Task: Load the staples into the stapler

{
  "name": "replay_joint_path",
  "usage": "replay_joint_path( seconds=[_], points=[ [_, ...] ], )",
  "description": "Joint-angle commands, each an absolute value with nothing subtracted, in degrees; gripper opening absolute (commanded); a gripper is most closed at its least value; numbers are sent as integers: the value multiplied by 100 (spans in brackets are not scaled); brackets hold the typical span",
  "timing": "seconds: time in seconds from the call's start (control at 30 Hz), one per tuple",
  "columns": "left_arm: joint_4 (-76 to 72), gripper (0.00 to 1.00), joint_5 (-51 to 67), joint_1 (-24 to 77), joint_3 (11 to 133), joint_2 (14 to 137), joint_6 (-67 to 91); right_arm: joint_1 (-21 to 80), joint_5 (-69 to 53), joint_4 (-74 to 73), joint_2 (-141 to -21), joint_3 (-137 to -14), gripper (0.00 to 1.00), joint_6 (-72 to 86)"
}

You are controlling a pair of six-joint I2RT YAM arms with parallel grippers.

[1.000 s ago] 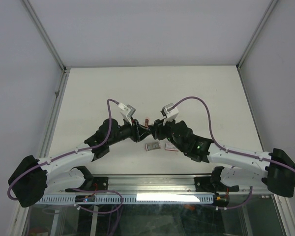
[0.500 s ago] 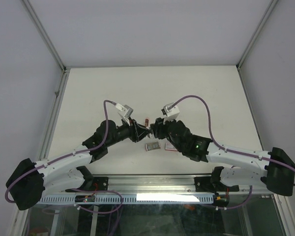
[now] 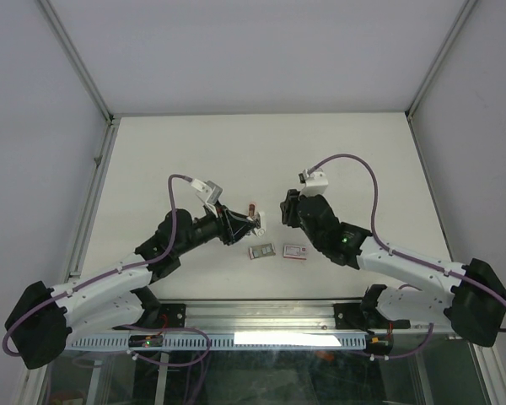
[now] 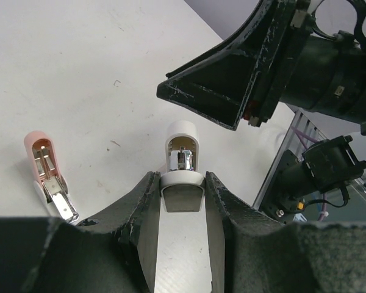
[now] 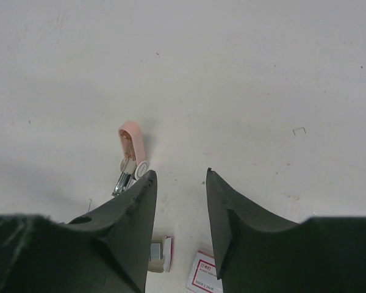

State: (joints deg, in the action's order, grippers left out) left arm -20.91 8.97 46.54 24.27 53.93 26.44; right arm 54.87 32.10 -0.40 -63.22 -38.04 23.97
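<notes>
From above, my left gripper (image 3: 243, 225) is clenched on the open stapler (image 3: 255, 219). The staples box (image 3: 296, 251) and its grey tray (image 3: 261, 251) lie side by side on the table (image 3: 363, 160), toward the bases.

Left wrist: the white stapler body sits between my fingers (image 4: 145, 210).

Right wrist: the right gripper (image 5: 180, 183) is released and empty.

I judge loading is not begun; next, the right must go back to the stapler.

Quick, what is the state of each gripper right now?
Left gripper: fingers closed on the stapler.
Right gripper: open, holding nothing.
</notes>
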Motion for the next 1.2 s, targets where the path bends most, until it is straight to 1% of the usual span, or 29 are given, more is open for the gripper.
replay_joint_path(
  seconds=[0.0,0.13,0.33,0.67,0.93,1.17],
  points=[
    [-2287,0,730,4693,2409,5233,2424,5158,2680,48,-5967,-3757,44,2940],
    [-2226,0,678,4697,2413,5317,2300,5150,2139,162,-5832,-3906,52,2963],
    [-2215,0,643,4693,2460,5461,2278,5347,1450,540,-6004,-4166,60,2807],
    [-2222,0,607,4696,2461,5469,2266,5640,1284,833,-6603,-4389,61,2852],
    [-2226,0,463,4696,2429,5328,2268,5651,1451,521,-6651,-4281,50,3139],
    [-2258,0,434,4702,2394,5241,2275,5636,1247,664,-6650,-4149,31,3383]
  ],
)
